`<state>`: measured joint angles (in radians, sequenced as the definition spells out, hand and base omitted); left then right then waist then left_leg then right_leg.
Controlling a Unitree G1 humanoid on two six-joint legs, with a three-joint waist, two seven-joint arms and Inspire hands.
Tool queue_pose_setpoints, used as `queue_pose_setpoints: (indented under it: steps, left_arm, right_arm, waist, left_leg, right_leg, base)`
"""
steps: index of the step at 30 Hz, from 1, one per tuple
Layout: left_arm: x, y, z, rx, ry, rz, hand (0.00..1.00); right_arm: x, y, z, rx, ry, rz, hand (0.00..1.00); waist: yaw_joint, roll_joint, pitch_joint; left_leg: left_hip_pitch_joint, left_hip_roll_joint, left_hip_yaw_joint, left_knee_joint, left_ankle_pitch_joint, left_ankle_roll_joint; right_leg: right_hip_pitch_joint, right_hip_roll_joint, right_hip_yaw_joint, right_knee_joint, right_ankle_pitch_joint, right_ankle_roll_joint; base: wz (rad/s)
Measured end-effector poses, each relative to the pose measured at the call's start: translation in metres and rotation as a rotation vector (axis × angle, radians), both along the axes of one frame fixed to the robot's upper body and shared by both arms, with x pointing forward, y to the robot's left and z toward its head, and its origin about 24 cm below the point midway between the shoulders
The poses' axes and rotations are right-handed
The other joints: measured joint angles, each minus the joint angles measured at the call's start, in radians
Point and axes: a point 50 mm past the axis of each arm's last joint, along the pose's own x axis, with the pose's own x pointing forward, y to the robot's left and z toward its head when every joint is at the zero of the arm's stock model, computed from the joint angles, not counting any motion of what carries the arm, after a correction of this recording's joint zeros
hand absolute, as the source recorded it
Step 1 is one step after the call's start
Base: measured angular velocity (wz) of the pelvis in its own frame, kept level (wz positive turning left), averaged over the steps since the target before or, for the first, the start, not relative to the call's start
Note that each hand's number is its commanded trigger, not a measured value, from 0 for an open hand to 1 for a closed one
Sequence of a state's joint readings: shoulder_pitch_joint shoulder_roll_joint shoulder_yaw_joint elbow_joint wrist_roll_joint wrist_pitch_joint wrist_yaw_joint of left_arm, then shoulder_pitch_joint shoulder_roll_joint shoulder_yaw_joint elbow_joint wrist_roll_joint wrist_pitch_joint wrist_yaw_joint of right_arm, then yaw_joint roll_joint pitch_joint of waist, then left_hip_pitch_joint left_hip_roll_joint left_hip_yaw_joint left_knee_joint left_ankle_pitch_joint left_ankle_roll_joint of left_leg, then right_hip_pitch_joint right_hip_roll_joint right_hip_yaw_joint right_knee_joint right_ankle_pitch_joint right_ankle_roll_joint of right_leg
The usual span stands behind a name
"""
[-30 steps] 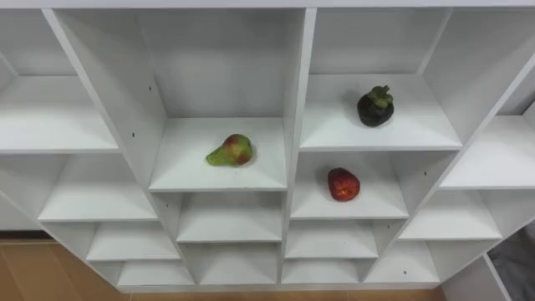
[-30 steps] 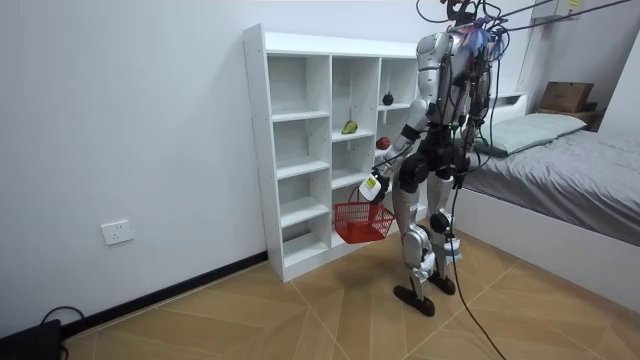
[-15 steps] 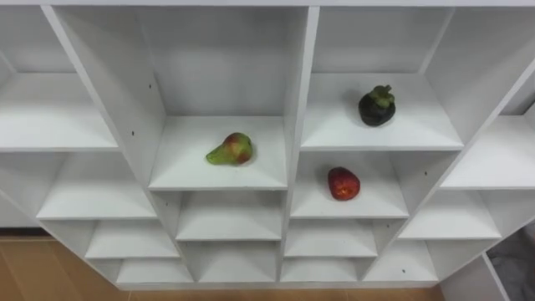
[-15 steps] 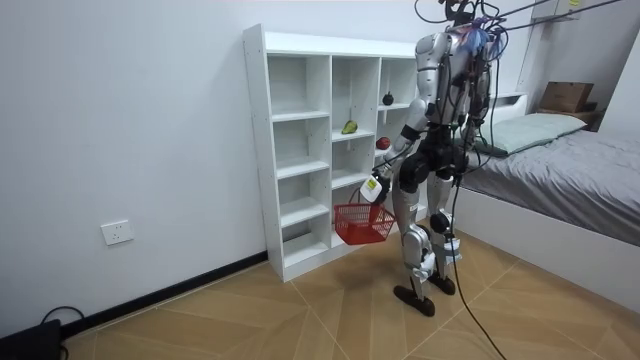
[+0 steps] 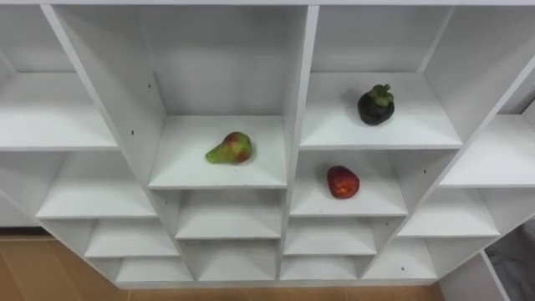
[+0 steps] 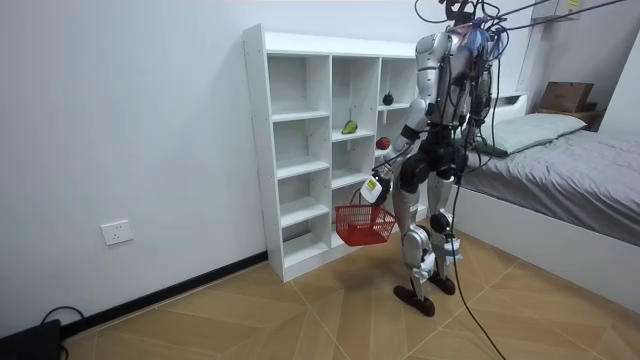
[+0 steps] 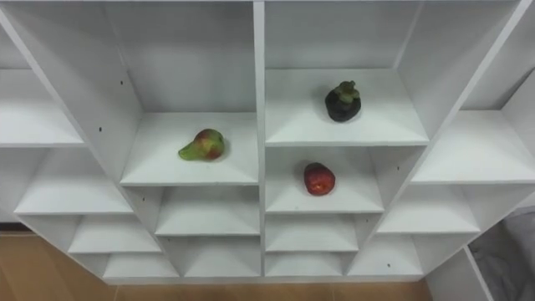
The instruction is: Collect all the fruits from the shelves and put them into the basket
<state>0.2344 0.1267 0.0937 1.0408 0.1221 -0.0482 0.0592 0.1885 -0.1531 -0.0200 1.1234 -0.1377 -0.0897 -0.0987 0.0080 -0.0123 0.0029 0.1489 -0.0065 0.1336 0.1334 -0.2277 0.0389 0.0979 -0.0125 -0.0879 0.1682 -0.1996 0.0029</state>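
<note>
So the left hand curls round a red wire basket's handle beside the white cubby closet.

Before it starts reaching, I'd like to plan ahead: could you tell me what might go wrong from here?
1. The pear lies on its side on the open shelf; a nudge could roll it off onto the floor.
2. The apple and dark fruit sit in narrow compartments; a reach may hit the dividers.
3. The basket hangs low from the left hand, close to the shelf, and might bump it.
</note>
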Motion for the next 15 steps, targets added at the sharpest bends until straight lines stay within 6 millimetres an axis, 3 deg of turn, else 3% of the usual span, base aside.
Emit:
queue_pose_setpoints:
  steps: [9, 15]
  left_arm:
    - [0.002, 0.001, 0.001, 0.002, -0.011, -0.004, 1.00]
    - [0.008, 0.001, 0.002, 0.003, -0.036, -0.008, 1.00]
  right_arm:
    - [0.010, 0.005, 0.002, 0.020, -0.068, 0.012, 0.00]
    - [0.016, 0.008, 0.008, 0.007, -0.136, 0.015, 0.00]
  waist:
    - [-0.001, 0.001, -0.0062]
    - [0.000, 0.000, -0.0035]
  left_leg:
    - [0.000, 0.002, 0.000, 0.002, 0.000, 0.000]
    - [0.004, 0.004, 0.000, 0.003, 0.000, 0.000]
  right_leg:
    - [-0.001, 0.002, 0.001, -0.001, 0.005, -0.003]
    - [0.000, 0.002, 0.003, 0.001, 0.009, -0.003]
  base:
    - [0.00]
    - [0.00]
